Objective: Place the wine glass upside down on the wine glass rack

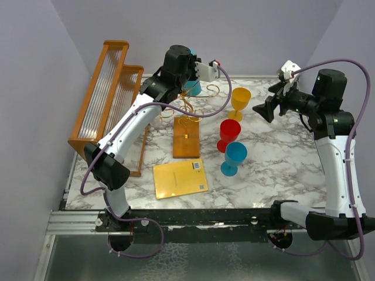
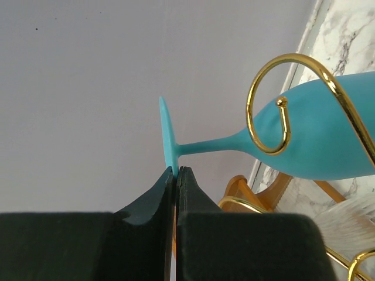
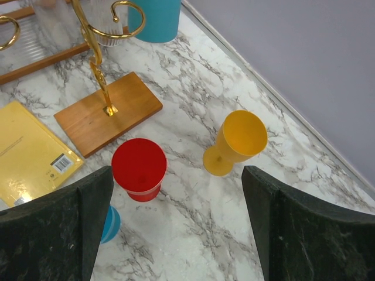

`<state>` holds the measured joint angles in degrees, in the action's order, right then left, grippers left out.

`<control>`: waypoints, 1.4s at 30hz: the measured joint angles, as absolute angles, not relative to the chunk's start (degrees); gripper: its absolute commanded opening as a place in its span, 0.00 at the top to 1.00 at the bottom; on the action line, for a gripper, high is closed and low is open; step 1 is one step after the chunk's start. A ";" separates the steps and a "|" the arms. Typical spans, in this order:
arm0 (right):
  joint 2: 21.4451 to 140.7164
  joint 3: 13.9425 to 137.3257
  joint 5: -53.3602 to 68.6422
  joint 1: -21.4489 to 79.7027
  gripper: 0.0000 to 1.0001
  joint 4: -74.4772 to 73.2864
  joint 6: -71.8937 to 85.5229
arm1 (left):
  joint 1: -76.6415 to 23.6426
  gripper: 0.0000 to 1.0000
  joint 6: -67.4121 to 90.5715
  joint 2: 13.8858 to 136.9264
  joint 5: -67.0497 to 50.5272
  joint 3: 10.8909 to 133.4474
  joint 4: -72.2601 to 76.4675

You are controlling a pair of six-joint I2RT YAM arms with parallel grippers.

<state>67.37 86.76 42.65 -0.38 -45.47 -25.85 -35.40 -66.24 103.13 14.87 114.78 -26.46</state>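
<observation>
The wine glass, a teal one, is held aloft near the far edge of the table, above the far end of the wine glass rack. The left gripper is at the glass. The right gripper hangs over the far right part of the table with nothing in it. A yellow glass, a red glass and a blue glass stand right of the rack's wooden base.

Left wrist view: the left gripper is closed, and its fingers pinch only the edge of the wine glass's foot. A gold curl of the rack crosses in front of the point where stem meets bowl. Whether the stem sits fully inside the curl cannot be determined.

Right wrist view: the right gripper has its jaws spread wide and empty above the marble, to the right of the red glass and the yellow glass. The teal bowl shows behind a rack arm at the top edge.

Hazards:
- The pinch is narrow and far from the bowl, so the glass could pivot or slip.
- If the fingers release before the foot bears on the curl, the glass would probably fall to the table.
- Sideways force on the thin wire could tilt or shift the rack.
</observation>
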 measured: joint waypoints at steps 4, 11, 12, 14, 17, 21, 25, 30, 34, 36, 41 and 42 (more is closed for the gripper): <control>67.37 86.28 42.92 -0.38 0.09 -45.45 -25.85 | -35.59 1.00 -65.82 102.74 14.00 114.78 -28.53; 67.37 85.67 42.96 -0.38 0.09 -45.41 -26.04 | -36.25 1.00 -64.66 101.41 12.53 114.78 -31.16; 67.37 85.52 42.96 -0.38 0.09 -45.41 -26.11 | -36.29 1.00 -64.55 101.14 12.34 114.78 -31.59; 67.37 85.25 42.96 -0.38 0.09 -45.41 -26.26 | -36.42 1.00 -64.38 100.75 12.14 114.78 -32.08; 67.35 85.12 42.96 -0.38 0.09 -45.41 -26.33 | -36.75 1.00 -64.16 100.36 11.81 114.78 -32.53; 67.35 85.10 42.96 -0.38 0.09 -45.41 -26.46 | -37.17 1.00 -64.01 100.29 11.35 114.78 -33.52; 67.33 85.10 42.96 -0.38 0.09 -45.41 -26.50 | -37.65 1.00 -63.99 100.29 10.90 114.80 -35.18; 67.33 85.08 42.96 -0.38 0.08 -45.41 -26.81 | -38.20 1.00 -64.01 100.29 10.76 114.98 -36.18; 67.33 84.77 42.96 -0.38 0.08 -45.39 -26.85 | -38.70 1.00 -64.03 100.29 10.76 115.61 -37.50; 67.33 84.66 42.96 -0.38 0.08 -45.41 -26.87 | -39.05 1.00 -64.05 100.22 10.79 115.87 -37.98; 67.31 84.66 42.96 -0.38 0.08 -45.41 -26.87 | -39.90 1.00 -64.10 100.05 10.76 115.94 -38.33; 67.31 84.64 42.96 -0.38 0.08 -45.41 -26.87 | -40.05 1.00 -64.12 100.05 10.72 115.94 -38.30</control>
<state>67.31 84.64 42.96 -0.38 -45.41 -26.87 -40.05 -64.12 100.05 10.72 115.94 -38.30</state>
